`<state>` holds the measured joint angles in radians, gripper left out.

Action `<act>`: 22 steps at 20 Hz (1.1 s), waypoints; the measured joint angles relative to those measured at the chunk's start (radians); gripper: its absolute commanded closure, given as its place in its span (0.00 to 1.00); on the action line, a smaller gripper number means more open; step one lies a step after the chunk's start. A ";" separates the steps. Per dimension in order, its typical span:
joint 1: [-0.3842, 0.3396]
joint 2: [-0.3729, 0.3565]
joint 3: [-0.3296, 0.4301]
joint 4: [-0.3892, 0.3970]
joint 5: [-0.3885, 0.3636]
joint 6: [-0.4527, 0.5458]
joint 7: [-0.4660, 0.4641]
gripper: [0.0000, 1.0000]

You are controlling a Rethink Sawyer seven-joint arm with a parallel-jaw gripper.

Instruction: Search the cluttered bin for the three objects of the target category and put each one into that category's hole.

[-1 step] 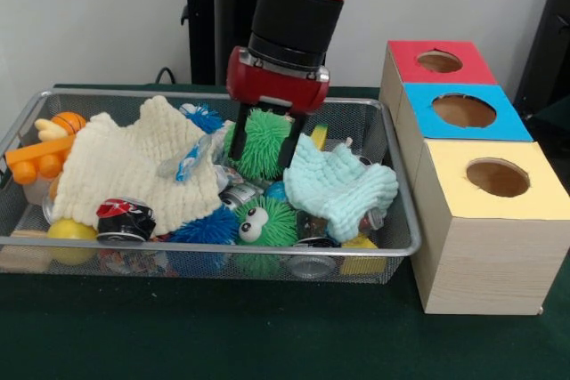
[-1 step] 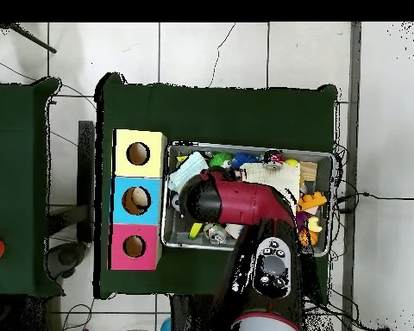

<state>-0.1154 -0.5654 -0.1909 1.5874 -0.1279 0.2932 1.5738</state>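
The wire bin (image 1: 392,246) fills the middle of the front view, crowded with cloths, crushed cans and soft toys. To its right stands a row of 3 wooden boxes, each with a round hole in a coloured top: the yellow box (image 1: 494,175) nearest the camera, the blue box (image 1: 463,111) behind it, the red box (image 1: 438,61) farthest back. In the overhead view the same row lies along the bin's left side.

The red and black arm comes down over the bin's middle. A large cream cloth (image 1: 125,166) covers the bin's left half in the front view, and a smaller mint cloth (image 1: 343,186) lies to the right of centre.

The gripper (image 1: 263,153) has its 2 dark fingers fully open around a green spiky ball (image 1: 260,141), one finger showing at each side of it. The ball is directly below the wrist, between the fingers, though how far clear of the clutter it is, if at all, cannot be told from either view. A second green spiky ball with eyes (image 1: 265,220) sits just in front of it in the bin, beside a blue spiky ball (image 1: 207,229).

The relation that matters is sideways: the boxes lie to the right of the ball between the fingers in the front view, past the mint cloth and the bin's right wall. The pictures do not show which hole belongs to spiky balls. My judgement is that the ball must rise above the rim before it travels that way.
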 measured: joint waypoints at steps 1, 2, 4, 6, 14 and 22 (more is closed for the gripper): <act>-0.006 -0.001 0.003 0.000 0.000 0.000 0.000 0.00; -0.014 -0.002 0.007 0.000 0.000 0.000 0.000 0.00; -0.030 -0.005 0.012 0.001 0.000 0.000 0.000 0.00; -0.036 -0.011 0.012 0.003 0.000 0.000 0.000 0.00; -0.040 -0.051 0.033 0.018 0.016 0.000 0.000 0.00; -0.061 -0.117 0.087 0.071 0.087 0.000 0.000 0.00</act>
<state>-0.1762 -0.6826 -0.1040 1.6587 -0.0408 0.2934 1.5738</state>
